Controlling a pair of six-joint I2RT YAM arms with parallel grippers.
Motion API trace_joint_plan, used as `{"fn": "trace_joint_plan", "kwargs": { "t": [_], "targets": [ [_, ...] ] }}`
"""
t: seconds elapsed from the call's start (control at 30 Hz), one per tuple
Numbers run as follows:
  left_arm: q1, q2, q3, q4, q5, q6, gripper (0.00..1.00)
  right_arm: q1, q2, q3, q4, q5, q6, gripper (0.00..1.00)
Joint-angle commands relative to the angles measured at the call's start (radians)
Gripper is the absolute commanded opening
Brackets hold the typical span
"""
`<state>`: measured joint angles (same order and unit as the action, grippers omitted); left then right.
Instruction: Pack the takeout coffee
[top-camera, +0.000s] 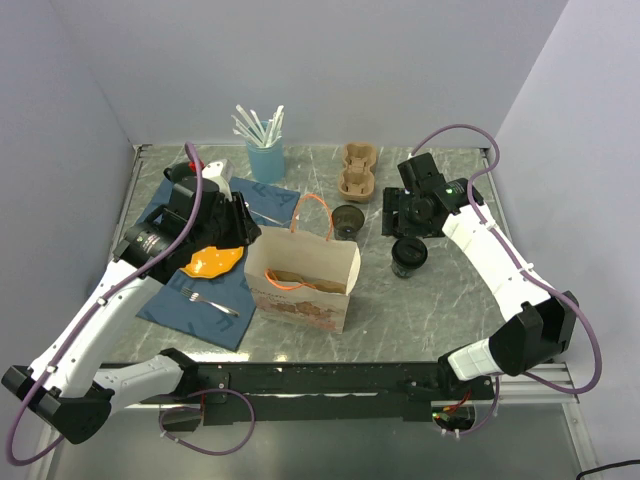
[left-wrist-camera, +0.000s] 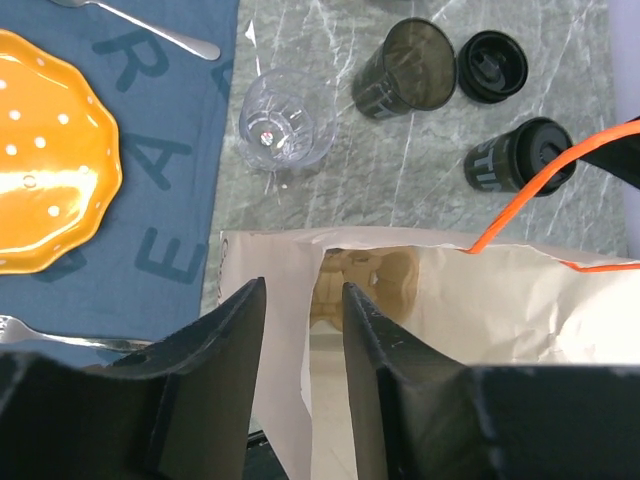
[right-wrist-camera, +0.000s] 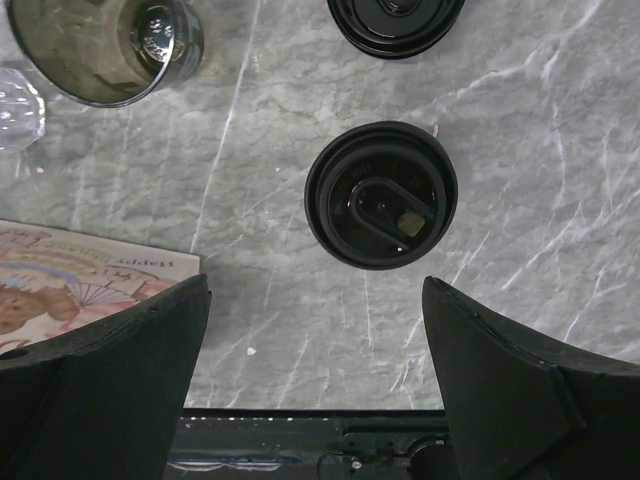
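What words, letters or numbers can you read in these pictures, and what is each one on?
"R", "A", "E": large dark letters on the blue mat, sideways, word cut off; my best reading.
White print on the takeout coffee cup: too blurred to read.
White print on the dark tinted cup: too blurred.
Small print on the paper bag: upside down, too small.

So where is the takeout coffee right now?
The takeout coffee stands right of centre in the top view, just right of the paper bag and beside the right gripper, whose open jaws face it.
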<state>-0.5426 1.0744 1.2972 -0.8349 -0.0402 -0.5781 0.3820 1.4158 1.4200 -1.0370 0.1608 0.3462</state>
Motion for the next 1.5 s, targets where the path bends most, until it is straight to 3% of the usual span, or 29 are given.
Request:
{"fn": "trace_joint_plan", "kwargs": {
  "t": [0.0,0.2,0.27,0.33,0.43,0.7,1.47],
  "targets": [
    [0.0,-0.019,-0.021,0.033,0.019,0.021,0.43,-0.018,0.012,-0.004,0.055,-0.021,-0.024,0.94],
    [0.0,-0.016,-0.029,0.033,-0.012,0.023,0.34,-0.026,0.011,-0.047,0.097,-0.043,-0.027,0.94],
    [0.0,-0.013,-0.032,0.036,-0.003,0.023,0.26,-0.037,0.018,-0.049,0.092,-0.046,-0.026,0.94],
    [0.0,-0.014,-0.036,0.042,0.008,0.02,0.11,-0.043,0.028,-0.046,0.088,-0.038,-0.027,0.94],
    [0.0,-0.022,-0.042,0.056,0.04,0.004,0.01,-0.055,0.028,-0.05,0.088,-0.024,-0.036,0.95],
    [-0.002,-0.047,-0.059,0.103,0.194,-0.065,0.01,-0.106,0.018,-0.127,0.146,-0.066,-0.068,0.97],
    [-0.002,-0.093,-0.082,0.074,0.189,-0.071,0.01,-0.132,0.13,-0.181,0.184,-0.021,-0.095,0.92]
  ]
}}
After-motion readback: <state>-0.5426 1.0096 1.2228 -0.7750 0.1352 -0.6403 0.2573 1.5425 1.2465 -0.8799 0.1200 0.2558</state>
